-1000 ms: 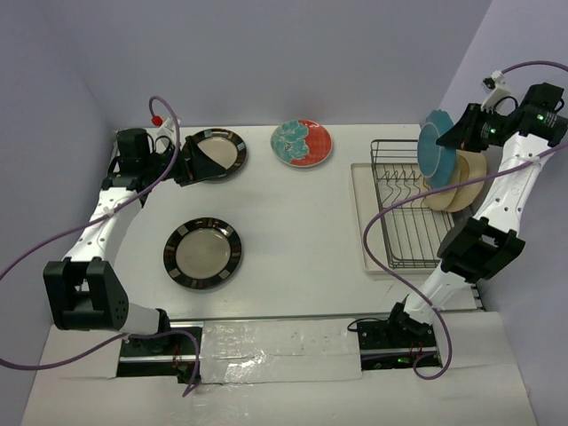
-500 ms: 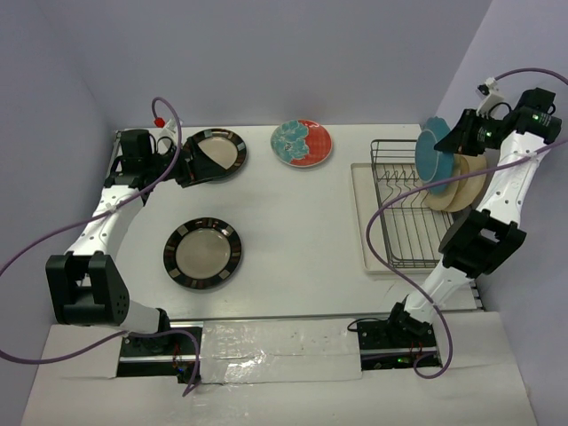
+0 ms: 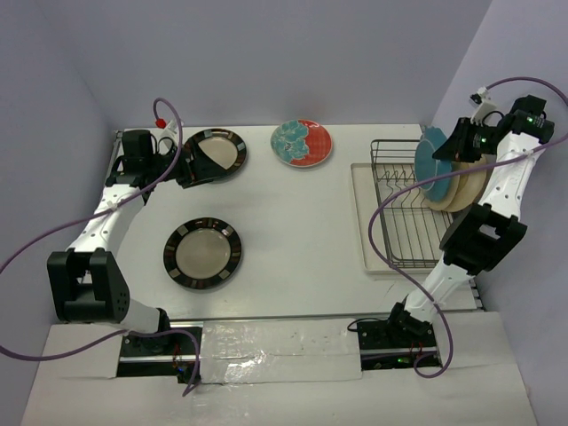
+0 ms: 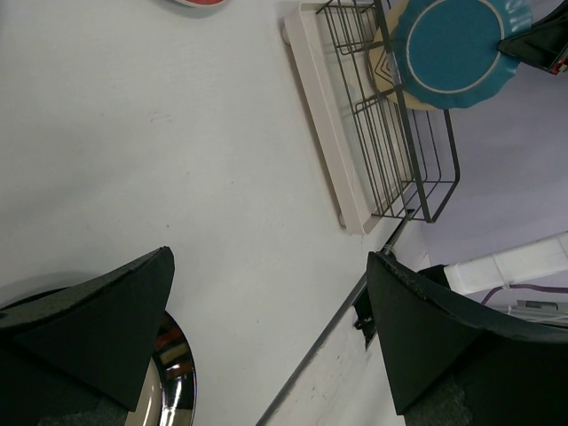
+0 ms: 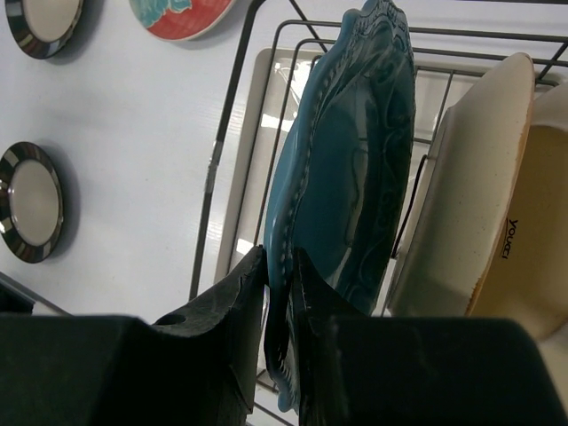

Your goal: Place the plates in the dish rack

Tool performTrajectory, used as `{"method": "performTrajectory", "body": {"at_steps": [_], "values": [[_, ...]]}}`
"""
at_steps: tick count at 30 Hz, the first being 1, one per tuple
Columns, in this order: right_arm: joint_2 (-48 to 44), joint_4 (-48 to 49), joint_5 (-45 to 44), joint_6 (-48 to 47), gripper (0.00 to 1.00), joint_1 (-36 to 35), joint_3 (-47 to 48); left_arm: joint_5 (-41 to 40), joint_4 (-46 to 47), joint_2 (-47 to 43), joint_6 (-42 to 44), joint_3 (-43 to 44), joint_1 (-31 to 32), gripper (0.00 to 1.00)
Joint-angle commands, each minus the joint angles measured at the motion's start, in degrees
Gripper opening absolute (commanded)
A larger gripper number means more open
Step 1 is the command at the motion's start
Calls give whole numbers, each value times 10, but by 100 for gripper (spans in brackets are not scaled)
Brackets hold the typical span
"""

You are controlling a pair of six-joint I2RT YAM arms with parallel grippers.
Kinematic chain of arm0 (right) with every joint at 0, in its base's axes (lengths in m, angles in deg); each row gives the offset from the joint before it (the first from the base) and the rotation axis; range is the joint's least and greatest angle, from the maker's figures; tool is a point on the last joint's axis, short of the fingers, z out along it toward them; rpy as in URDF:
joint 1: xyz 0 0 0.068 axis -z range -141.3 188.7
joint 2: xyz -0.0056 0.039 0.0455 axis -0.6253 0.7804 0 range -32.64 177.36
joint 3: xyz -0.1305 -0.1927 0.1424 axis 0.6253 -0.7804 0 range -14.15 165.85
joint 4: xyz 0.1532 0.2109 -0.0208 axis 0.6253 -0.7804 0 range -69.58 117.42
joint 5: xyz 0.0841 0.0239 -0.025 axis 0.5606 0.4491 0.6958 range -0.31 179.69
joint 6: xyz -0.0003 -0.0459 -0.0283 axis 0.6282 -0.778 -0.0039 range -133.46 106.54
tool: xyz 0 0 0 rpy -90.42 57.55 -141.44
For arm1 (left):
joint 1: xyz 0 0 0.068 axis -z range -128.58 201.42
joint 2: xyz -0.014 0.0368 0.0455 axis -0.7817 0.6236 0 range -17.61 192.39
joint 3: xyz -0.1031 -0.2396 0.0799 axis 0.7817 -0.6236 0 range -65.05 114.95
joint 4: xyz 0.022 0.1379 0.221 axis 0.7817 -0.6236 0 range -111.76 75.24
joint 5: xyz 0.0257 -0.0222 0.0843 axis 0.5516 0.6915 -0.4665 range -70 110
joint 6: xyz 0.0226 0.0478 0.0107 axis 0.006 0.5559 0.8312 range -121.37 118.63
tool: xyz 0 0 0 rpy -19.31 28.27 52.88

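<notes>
Over the rack's far end, a teal plate is held on edge, ready to go in.
Top view: the right gripper (image 3: 461,147) holds the teal plate (image 3: 432,165) upright above the rack (image 3: 408,238), just beside two cream plates (image 3: 467,188) already standing there, probably so it can drop in next to them. The left gripper (image 3: 190,165) hovers at a striped plate (image 3: 218,152) well left of the rack. Left wrist: jaws spread wide, grasping nothing. Right wrist: jaws clenched on the teal plate's rim, its face left free.
</notes>
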Motion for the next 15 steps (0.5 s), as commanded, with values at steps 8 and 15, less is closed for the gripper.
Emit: {"method": "performTrajectory", "body": {"at_steps": [8,15], "values": [[7,30,5,-14,11,1,2,19,16,7,-7,24,2,99],[-18,58,-46,1,50,1,4,11,15,4,-5,25,2,99]]}}
